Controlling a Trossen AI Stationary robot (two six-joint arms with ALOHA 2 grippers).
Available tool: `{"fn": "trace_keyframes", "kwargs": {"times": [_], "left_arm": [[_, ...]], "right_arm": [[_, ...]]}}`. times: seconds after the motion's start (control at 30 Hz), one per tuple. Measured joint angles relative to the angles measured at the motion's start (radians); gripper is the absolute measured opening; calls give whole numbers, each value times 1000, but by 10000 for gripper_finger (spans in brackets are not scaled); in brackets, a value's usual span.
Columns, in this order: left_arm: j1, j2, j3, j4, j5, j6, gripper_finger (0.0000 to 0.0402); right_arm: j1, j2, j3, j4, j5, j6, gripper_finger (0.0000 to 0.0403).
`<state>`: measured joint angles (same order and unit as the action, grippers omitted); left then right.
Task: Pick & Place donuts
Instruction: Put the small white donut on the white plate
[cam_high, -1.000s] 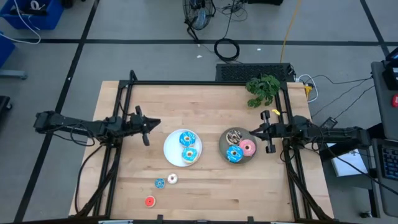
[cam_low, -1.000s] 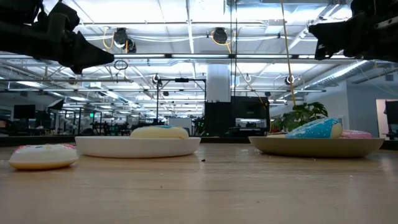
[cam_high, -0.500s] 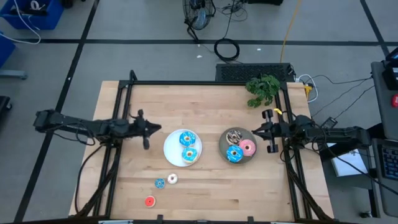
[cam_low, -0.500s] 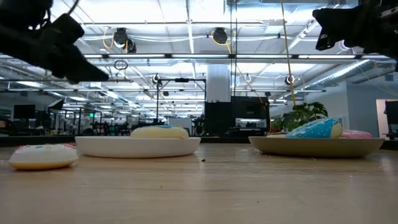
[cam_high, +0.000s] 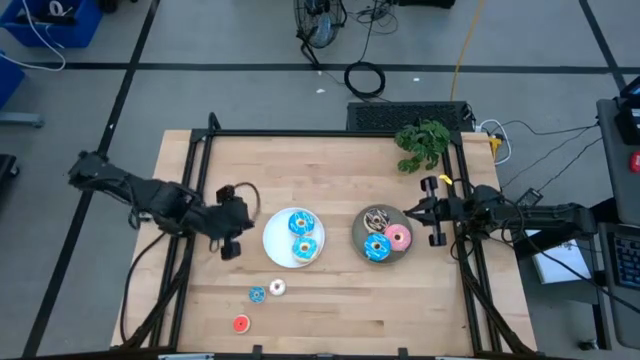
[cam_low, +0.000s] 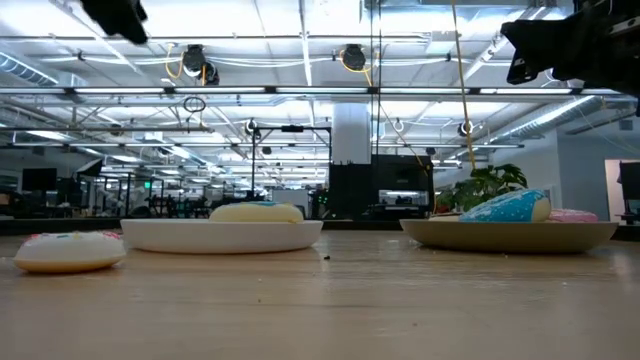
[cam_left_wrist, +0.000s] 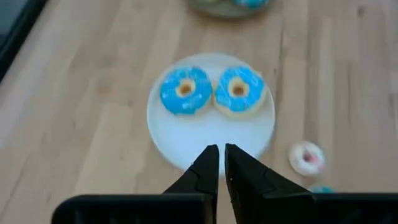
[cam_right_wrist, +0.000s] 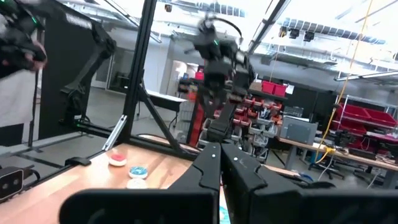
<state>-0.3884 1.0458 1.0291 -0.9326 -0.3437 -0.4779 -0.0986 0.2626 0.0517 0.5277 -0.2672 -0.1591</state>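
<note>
**Left gripper** (cam_high: 228, 232): fingers nearly together, nothing between them. It hangs above the table just outside the rim of the white plate (cam_high: 272, 243), nose pointed toward the plate.

**Right gripper** (cam_high: 410, 212): fully closed, empty, waiting at the far edge of the grey plate (cam_high: 358, 233).

**Donuts, white plate:** two blue donuts (cam_left_wrist: 186, 91), side by side and touching, directly ahead of the left gripper's fingertips.

**Donuts, grey plate:** a blue donut (cam_high: 376, 248), a pink donut (cam_high: 398, 237) and a brown sprinkled donut (cam_high: 377, 217), packed close together, just in front of the right gripper and well apart from the left one.

**Donuts, loose on table:** a tiny blue donut (cam_high: 257, 294) and a tiny white donut (cam_high: 277, 288) just beside each other, and a tiny red donut (cam_high: 240, 323) a little farther off; all three lie toward the table's front edge, off to the side of the left gripper and near it.

**Step in hand (judged):** approach for a pick, left arm lining up, nothing yet lifted. Whether it aims at the plate or at the loose pieces cannot be told.

**Next move calls for (judged):** spreading the fingers first, then descending over one ring so a finger lands each side of its rim. The tiny pieces would need careful centring.
</note>
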Motion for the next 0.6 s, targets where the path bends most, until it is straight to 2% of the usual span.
{"fn": "trace_keyframes", "kwargs": {"times": [0.17,0.3,0.43,0.6], "left_arm": [[-111,227,304,-377,-24,-276,35],[-173,350,381,-536,-24,-440,35],[-188,406,371,-547,-40,-499,35],[-204,478,323,-380,30,-394,48]], "right_arm": [[0,0,0,-6,0,-6,0],[0,0,0,-6,-12,-7,0],[0,0,-1,1,-49,-13,0],[0,0,-1,9,-51,-11,0]]}}
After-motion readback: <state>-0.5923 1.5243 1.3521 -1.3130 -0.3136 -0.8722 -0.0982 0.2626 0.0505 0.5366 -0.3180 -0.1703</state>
